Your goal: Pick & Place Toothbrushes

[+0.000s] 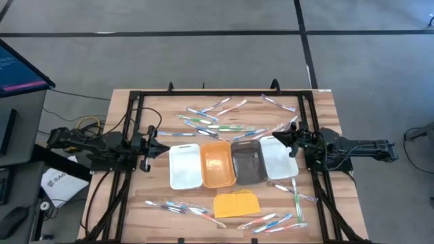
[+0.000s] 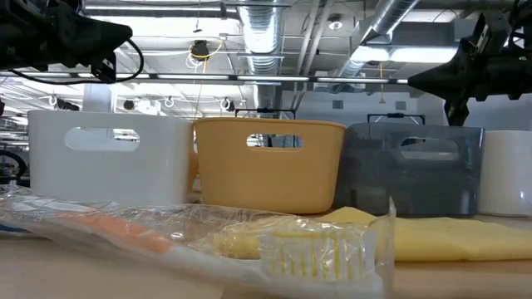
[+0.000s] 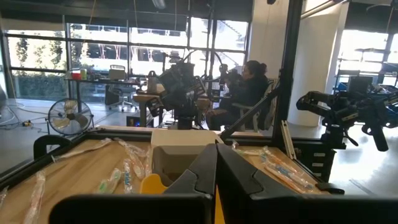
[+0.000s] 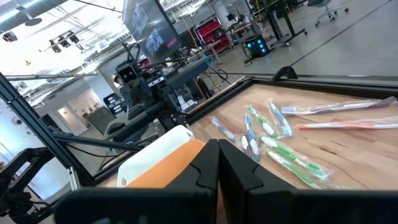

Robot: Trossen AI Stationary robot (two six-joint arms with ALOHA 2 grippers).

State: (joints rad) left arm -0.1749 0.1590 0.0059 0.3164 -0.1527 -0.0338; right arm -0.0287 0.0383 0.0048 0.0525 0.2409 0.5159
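Toothbrushes (image 1: 220, 124) lie scattered on bench (image 1: 122, 108), far & near side of 4 trays (image 1: 217, 163) in a row; more by yellow pad (image 1: 237, 204). Left pincer (image 1: 165, 150) pressed together, empty, beside white tray. Right pincer (image 1: 276, 136) pressed together, empty, at row's other end.

The toothbrushes (image 1: 218, 123) were scattered flat on the table in clear wrappers, none inside the row of trays (image 1: 217, 163). One cluster was spread beyond the trays, another was strewn on their near side, and a few were laid just beside the row's right end.
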